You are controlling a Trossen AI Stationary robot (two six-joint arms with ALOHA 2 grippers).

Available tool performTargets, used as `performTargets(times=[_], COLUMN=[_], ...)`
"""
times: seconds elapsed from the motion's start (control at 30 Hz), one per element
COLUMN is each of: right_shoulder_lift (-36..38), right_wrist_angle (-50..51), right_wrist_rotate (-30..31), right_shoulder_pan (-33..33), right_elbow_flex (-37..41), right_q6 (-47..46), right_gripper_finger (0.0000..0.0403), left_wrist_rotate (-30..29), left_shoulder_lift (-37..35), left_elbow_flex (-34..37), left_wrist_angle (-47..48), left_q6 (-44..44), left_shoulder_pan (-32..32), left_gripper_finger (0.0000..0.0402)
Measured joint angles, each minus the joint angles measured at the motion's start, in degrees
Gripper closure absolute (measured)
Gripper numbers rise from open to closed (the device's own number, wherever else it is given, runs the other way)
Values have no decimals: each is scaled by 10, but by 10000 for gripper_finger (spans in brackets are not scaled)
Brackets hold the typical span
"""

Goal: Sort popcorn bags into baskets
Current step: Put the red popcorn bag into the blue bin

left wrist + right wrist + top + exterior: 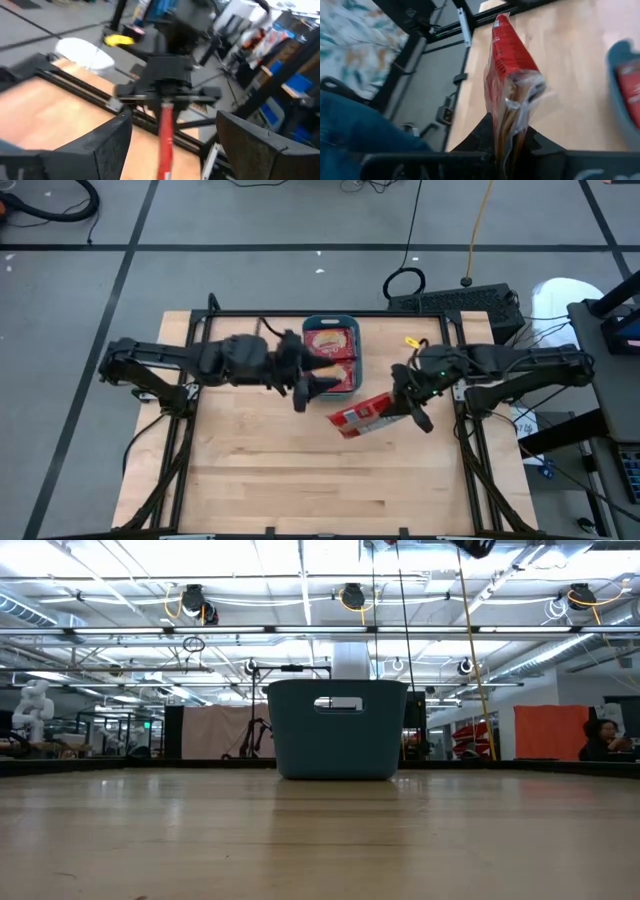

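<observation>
A teal basket (331,354) (337,730) stands at the table's far middle with red popcorn bags (330,343) lying flat in it. Another red popcorn bag (360,415) (510,65) hangs in the air to the near right of the basket, and my right gripper (405,408) is shut on it. My left gripper (312,387) hovers open at the basket's near left corner, a short way from the held bag. In the left wrist view its fingers (100,150) frame that bag (165,140), seen edge-on farther off. My right gripper pinches the bag's right end (509,131) between its two fingers, at the crinkled sealed edge. It comes from the table's right, slanting downward. The bag sticks out past the fingers toward the table's left, lifted clear of the table.
The bare wooden tabletop (300,480) stretches from the basket to the near edge. A black frame (190,330) borders the table. Beyond the far edge lie cables and a large black case on the floor. A person sits far off in the room (605,735).
</observation>
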State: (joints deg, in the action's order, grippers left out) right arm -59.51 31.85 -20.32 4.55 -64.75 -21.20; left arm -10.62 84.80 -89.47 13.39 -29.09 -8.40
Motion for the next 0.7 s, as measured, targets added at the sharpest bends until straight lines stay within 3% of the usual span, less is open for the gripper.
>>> performTargets(times=[0.13, 0.3, 0.7], right_shoulder_lift=[0, -1, -2], right_wrist_angle=[-44, -102, -131], right_wrist_rotate=[-37, -38, -39], right_shoulder_pan=[-18, -27, -28], right_elbow_flex=[43, 81, 98], right_q6=[-37, -72, -83], right_gripper_finger=[388, 388, 388], left_wrist_rotate=[39, 70, 171], left_shoulder_lift=[21, 54, 135], left_elbow_flex=[0, -1, -1], left_wrist_angle=[53, 78, 55], left_q6=[-6, -4, -17], left_shoulder_pan=[0, 5, 20], left_gripper_finger=[126, 134, 81])
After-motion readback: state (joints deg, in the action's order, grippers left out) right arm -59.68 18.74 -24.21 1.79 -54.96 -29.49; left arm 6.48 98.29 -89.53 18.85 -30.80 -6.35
